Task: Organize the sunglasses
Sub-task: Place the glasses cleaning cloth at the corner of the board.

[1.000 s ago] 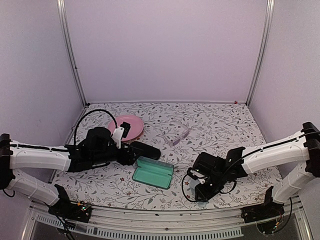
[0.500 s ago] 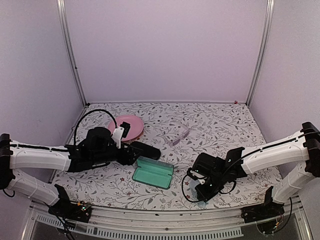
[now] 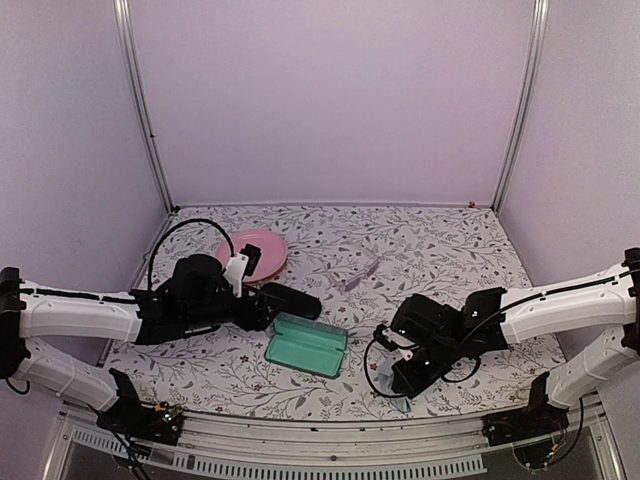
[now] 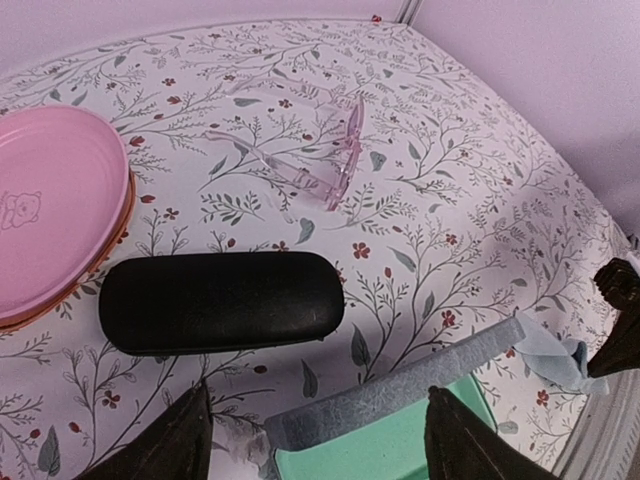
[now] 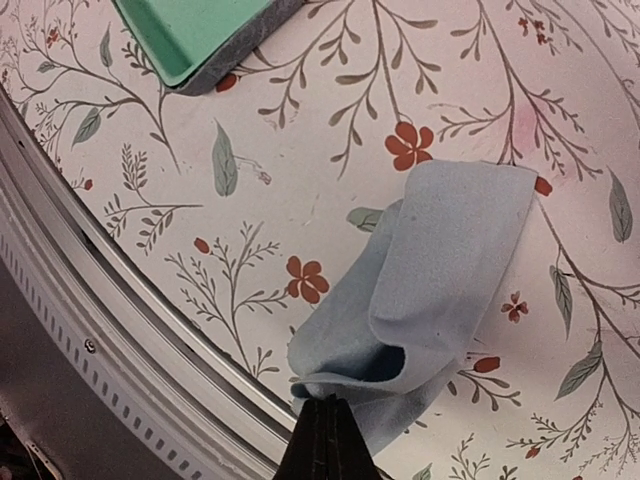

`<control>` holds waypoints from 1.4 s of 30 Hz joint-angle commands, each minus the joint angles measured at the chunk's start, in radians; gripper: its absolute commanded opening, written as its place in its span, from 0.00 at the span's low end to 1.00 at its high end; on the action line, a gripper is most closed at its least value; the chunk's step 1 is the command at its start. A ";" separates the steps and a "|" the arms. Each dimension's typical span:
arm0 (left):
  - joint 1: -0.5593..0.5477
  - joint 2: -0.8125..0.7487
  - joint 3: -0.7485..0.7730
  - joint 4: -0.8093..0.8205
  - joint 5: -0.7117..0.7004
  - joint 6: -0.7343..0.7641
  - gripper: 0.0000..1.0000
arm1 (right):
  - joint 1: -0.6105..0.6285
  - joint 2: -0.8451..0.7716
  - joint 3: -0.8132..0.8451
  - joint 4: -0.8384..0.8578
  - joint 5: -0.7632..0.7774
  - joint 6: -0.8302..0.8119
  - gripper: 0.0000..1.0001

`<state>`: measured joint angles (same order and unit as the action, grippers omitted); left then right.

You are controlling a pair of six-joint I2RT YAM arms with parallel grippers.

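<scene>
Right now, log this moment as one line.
left gripper: open, near green case | right gripper: shut on blue cloth | pale pink sunglasses: loose on table

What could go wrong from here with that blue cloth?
The right gripper pinches the blue cloth only at its crumpled edge, right beside the table's metal rim; it might slip and drop off the front. The open case lies close by, so a dragged cloth could snag or nudge it.
</scene>
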<state>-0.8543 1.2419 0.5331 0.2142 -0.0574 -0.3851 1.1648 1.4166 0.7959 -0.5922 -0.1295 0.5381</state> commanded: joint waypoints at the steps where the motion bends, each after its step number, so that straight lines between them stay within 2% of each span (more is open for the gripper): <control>1: -0.021 -0.018 0.004 -0.003 -0.010 0.021 0.74 | -0.003 -0.043 0.030 0.001 -0.023 -0.014 0.02; 6: -0.034 -0.065 -0.013 0.021 -0.002 0.047 0.73 | -0.003 -0.050 0.095 0.049 -0.097 -0.071 0.00; 11: -0.048 -0.180 -0.064 0.009 -0.013 0.066 0.73 | -0.002 0.009 0.209 0.067 -0.191 -0.161 0.00; 17: -0.073 -0.397 -0.136 -0.149 -0.136 0.055 0.72 | 0.023 0.174 0.394 0.084 -0.272 -0.257 0.00; 20: -0.087 -0.488 -0.150 -0.237 -0.206 0.049 0.72 | 0.048 0.305 0.579 0.004 -0.267 -0.329 0.00; 23: -0.093 -0.553 -0.165 -0.275 -0.221 0.029 0.72 | 0.061 0.389 0.673 -0.048 -0.264 -0.378 0.00; 31: -0.185 -0.512 -0.200 -0.286 -0.262 -0.027 0.72 | 0.054 0.394 0.460 -0.052 -0.122 -0.336 0.00; 42: -0.371 -0.249 -0.168 -0.147 -0.271 -0.021 0.72 | -0.002 0.344 0.282 -0.038 -0.041 -0.338 0.00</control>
<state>-1.1599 0.9089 0.3450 -0.0219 -0.3256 -0.4198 1.1843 1.8038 1.1130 -0.6373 -0.2119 0.2050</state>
